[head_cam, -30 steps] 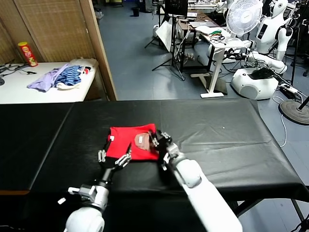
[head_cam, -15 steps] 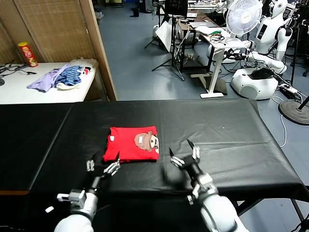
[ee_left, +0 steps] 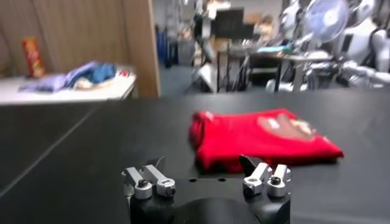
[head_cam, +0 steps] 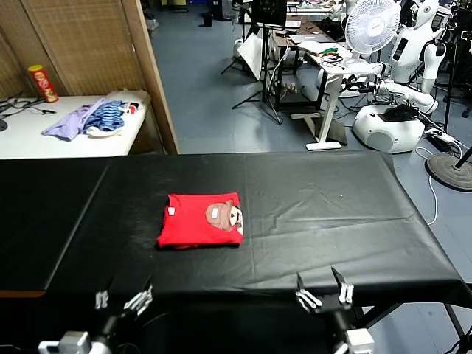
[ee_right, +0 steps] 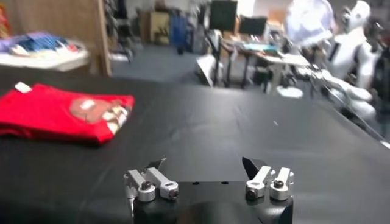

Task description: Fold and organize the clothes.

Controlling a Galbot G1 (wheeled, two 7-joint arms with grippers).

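The red T-shirt (head_cam: 200,220) lies folded into a neat rectangle on the black table (head_cam: 332,221), cartoon print up and white neck label at its far left corner. It also shows in the left wrist view as a red T-shirt (ee_left: 262,136) and in the right wrist view as a red T-shirt (ee_right: 61,112). My left gripper (head_cam: 122,301) hangs open below the table's near edge, left of the shirt. My right gripper (head_cam: 322,289) stands open at the near edge, to the right. Both grippers (ee_left: 203,164) (ee_right: 204,164) are empty and well clear of the shirt.
A white side table (head_cam: 44,136) at the far left holds a heap of lilac and blue-striped garments (head_cam: 88,118) and a red can (head_cam: 42,82). A wooden partition (head_cam: 151,74) stands behind. Desks, a fan (head_cam: 372,26) and a white robot (head_cam: 398,96) fill the floor beyond.
Both arms pulled back from the shirt toward me, down to the table's near edge. The right gripper let go of the shirt's edge and opened wide. The folded shirt stays flat.
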